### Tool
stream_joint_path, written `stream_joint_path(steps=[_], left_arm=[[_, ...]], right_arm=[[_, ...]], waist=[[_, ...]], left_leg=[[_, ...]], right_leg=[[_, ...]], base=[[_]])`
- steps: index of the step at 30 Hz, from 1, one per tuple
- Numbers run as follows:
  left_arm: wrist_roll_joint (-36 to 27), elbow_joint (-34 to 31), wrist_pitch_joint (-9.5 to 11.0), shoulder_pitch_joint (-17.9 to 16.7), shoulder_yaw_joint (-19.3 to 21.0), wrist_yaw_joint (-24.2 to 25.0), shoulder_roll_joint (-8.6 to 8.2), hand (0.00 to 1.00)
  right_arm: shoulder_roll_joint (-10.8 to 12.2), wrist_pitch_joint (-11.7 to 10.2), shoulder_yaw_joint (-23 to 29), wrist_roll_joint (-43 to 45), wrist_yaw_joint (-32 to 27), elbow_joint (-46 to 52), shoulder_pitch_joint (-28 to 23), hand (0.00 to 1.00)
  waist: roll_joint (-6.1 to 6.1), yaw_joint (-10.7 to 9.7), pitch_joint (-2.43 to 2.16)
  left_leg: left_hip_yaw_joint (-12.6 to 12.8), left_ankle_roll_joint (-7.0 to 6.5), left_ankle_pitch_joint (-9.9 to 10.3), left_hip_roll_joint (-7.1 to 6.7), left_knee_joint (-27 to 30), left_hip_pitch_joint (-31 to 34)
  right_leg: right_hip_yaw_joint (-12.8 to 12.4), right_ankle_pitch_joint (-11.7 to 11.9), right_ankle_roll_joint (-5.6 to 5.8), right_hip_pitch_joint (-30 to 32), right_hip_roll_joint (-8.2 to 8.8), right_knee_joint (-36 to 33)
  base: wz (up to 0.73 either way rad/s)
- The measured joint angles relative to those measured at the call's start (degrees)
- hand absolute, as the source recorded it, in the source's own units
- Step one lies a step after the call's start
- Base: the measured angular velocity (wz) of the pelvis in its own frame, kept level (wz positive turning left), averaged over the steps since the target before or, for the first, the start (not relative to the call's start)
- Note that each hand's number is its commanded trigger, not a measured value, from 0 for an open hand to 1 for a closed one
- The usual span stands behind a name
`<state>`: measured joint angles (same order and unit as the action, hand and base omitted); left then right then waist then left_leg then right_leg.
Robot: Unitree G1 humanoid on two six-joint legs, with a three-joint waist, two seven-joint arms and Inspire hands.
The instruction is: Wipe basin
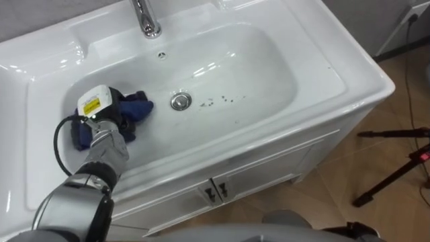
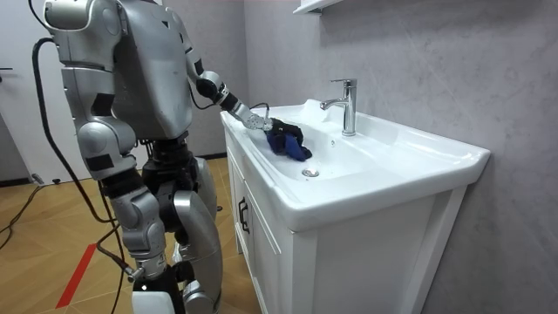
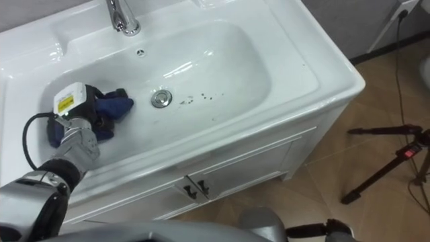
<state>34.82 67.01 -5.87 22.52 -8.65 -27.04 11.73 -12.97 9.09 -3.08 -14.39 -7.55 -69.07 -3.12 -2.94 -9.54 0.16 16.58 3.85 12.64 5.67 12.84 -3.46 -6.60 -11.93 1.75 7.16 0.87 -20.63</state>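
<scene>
**Blue cloth bunched at the basin's left end**

The robot stands at a white vanity, its left arm reaching down into the basin (image 1: 262, 67). The left hand (image 1: 109, 115) lies on a dark blue cloth (image 1: 139, 107). The cloth is crumpled into a thick wad with raised folds. It sits on the basin's floor at the left end, beside the round metal drain (image 1: 180, 101) but not touching it. The cloth bunches round the hand, and the fingers are closed on it. A scatter of small dark specks (image 1: 220, 101) lies on the white surface just right of the drain. A chrome faucet (image 1: 145, 17) rises at the back rim. Below are white cabinet doors (image 1: 269, 168), and a black stand (image 1: 396, 168) is on the wood floor.
</scene>
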Motion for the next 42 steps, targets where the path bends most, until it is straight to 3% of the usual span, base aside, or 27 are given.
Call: stream_joint_path(steps=[4, 12, 17, 21, 23, 29, 42], left_arm=[[-7.5, 0.6, 0.5, 1.7, -0.5, 0.3, -0.82, 1.0], [-22.3, 2.1, 1.9, 5.2, -0.9, 3.5, -2.44, 1.0], [-30.5, 2.2, 3.6, 7.1, -5.1, 5.4, -4.94, 1.0], [-33.5, 2.2, 3.8, 8.1, -8.2, 6.0, -5.62, 1.0], [-36.2, 1.8, 3.5, 8.7, -10.4, 6.1, -5.59, 1.0], [-39.9, 1.0, 3.3, 8.7, -15.5, 6.1, -5.82, 1.0], [-40.9, -0.5, 3.3, 8.6, -21.1, 6.3, -6.72, 1.0]], right_arm=[[0.3, -0.3, -0.1, 0.1, -0.6, -0.1, 0.4, 0.0], [1.2, -0.3, -0.3, -0.4, -0.6, -0.1, 0.6, 0.0], [1.5, -0.4, -0.7, -0.4, -1.6, 0.5, 1.0, 0.0], [1.4, -0.3, -2.5, -0.3, -1.6, 0.5, 1.3, 0.0], [1.4, -0.2, -2.7, -0.1, -1.4, 0.5, 1.5, 0.0], [1.2, -0.8, -4.1, -2.4, -1.2, 2.2, 2.3, 0.0], [1.1, -2.7, -7.0, -9.0, -1.0, 2.8, 3.0, 0.0]], waist=[[0.69, -1.4, 0.21], [0.91, -4.1, 0.4], [1.15, -6.4, 0.65], [0.94, -7.8, 0.77], [0.33, -8.1, 0.96], [-1.29, -8.3, 0.91], [-1.52, -9.0, 1.02]], left_leg=[[0.1, -0.16, -0.1, -0.41, 0.8, 1.3], [1.1, -0.47, -0.3, -0.65, 1.0, 2.6], [1.2, -0.81, -0.5, -1.03, 0.7, 3.1], [1.3, -0.85, -0.5, -1.27, 0.9, 3.7], [1.3, -0.85, -0.5, -1.31, 0.9, 4.1], [0.8, -1.03, -0.6, -1.47, 0.6, 3.9], [0.4, -1.05, -0.6, -1.38, 0.2, 2.9]], right_leg=[[-0.6, 0.0, 0.38, 1.2, 0.32, -0.4], [-1.2, 0.1, 0.9, 3.1, 0.51, -1.1], [-1.2, 0.2, 1.14, 3.7, 0.92, -1.1], [-1.1, 0.2, 1.24, 3.9, 1.25, -1.0], [-0.4, 0.2, 1.28, 4.0, 1.51, -0.9], [1.0, 0.0, 1.15, 3.2, 2.08, -0.9], [4.3, 0.1, 1.45, -1.2, 2.9, 3.2]], base=[[-0.02], [-0.03], [0.0], [0.04], [0.14], [0.13], [0.14]])
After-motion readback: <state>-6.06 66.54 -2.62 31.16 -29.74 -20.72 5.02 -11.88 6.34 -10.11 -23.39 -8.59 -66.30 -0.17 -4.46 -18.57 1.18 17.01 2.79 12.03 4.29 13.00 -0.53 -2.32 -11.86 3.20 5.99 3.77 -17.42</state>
